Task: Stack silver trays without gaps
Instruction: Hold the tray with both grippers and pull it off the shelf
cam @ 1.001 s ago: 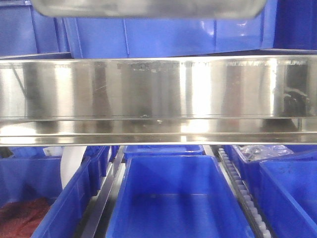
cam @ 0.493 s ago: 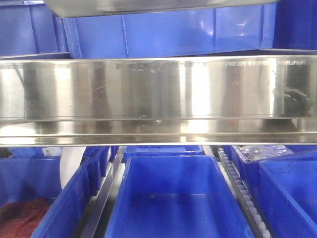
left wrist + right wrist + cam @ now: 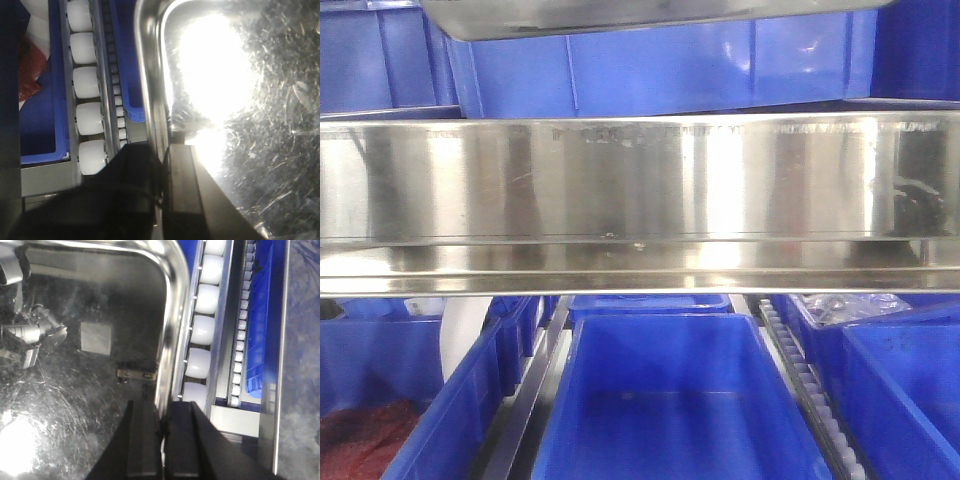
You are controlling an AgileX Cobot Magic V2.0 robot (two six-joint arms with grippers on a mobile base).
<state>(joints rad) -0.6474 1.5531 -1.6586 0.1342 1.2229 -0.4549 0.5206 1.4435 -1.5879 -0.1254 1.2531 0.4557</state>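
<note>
One silver tray [image 3: 620,15] shows only as a shiny underside at the top edge of the front view, above the blue bins. In the left wrist view its scratched, glaring inside [image 3: 240,100] fills the right side. My left gripper [image 3: 162,167] is shut on its left rim, one finger [image 3: 182,190] inside and one outside. In the right wrist view the tray [image 3: 90,340] fills the left side. My right gripper [image 3: 162,427] is shut on its right rim. No second tray shows. Neither gripper shows in the front view.
A long broad steel band [image 3: 640,200] spans the front view. Deep blue bins stand below it [image 3: 670,400] and behind it [image 3: 650,70]; the left one holds red material [image 3: 360,435]. White conveyor rollers [image 3: 87,82] [image 3: 202,297] run beside the tray on both sides.
In the front view the tray's underside has shifted to the right and tilted a little, its right end now higher. The band and bins have not moved.
</note>
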